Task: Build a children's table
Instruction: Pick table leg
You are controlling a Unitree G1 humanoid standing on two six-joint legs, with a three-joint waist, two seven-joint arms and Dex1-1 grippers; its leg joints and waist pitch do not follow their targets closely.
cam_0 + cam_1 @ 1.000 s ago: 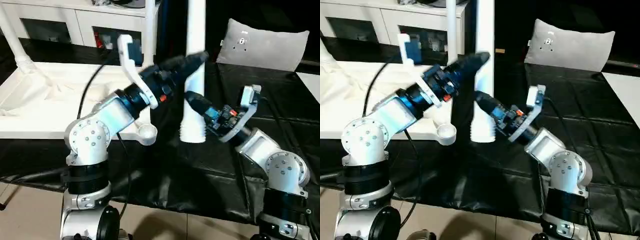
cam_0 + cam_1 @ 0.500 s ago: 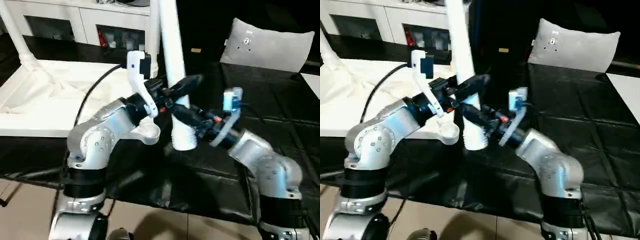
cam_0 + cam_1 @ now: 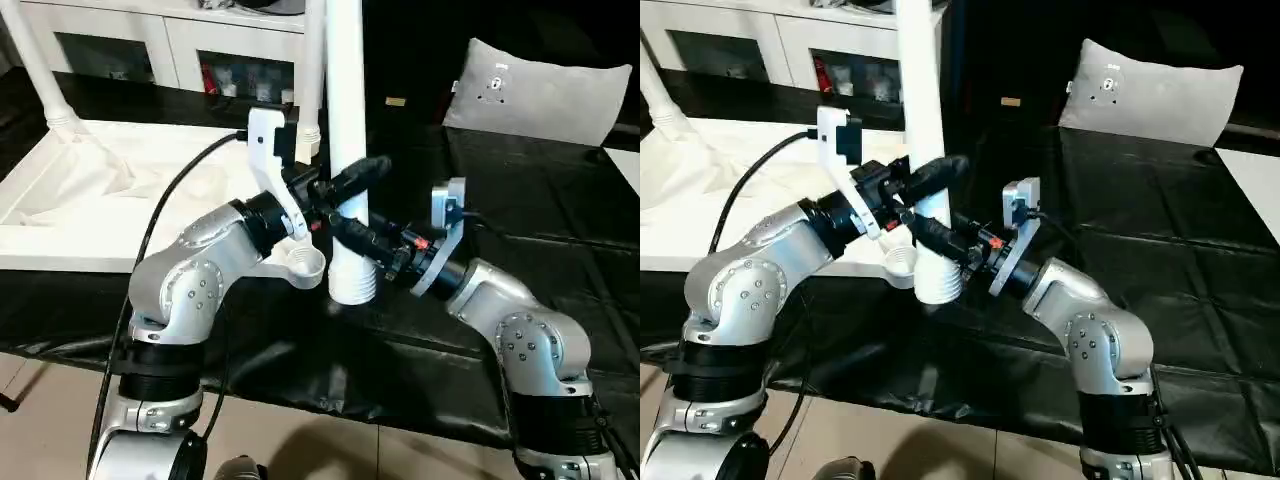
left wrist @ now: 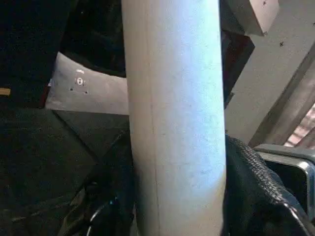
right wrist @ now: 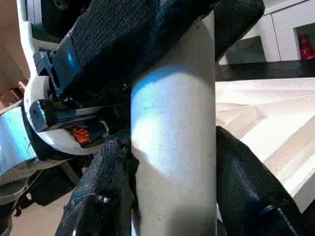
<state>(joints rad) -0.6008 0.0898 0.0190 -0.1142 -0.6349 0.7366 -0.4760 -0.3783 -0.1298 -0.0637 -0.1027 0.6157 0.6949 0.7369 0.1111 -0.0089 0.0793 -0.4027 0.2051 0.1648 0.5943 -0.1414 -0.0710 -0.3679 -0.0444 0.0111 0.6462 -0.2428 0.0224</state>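
The children's table top (image 3: 100,200) lies upside down on the left, its near round corner socket (image 3: 306,266) facing up. One white leg (image 3: 344,90) stands upright just right of that socket, ribbed end (image 3: 352,285) low over the black cloth. My right gripper (image 3: 348,232) is shut on the leg's lower part, fingers (image 5: 246,182) on both sides of it. My left gripper (image 3: 350,185) is shut on the same leg (image 4: 174,123) just above, a finger (image 4: 251,191) pressed against it. Two more legs (image 3: 35,70) (image 3: 312,70) stand at the far corners.
A white cabinet (image 3: 180,40) with shelves runs along the back. A grey cushion (image 3: 540,90) leans at the back right on the black cloth (image 3: 520,200). A flat white board (image 3: 625,165) shows at the right edge. Bare floor lies in front.
My left gripper has closed from wide open onto the leg. Both arms have brought the leg left, closer to the near corner socket. The head camera also shifted.
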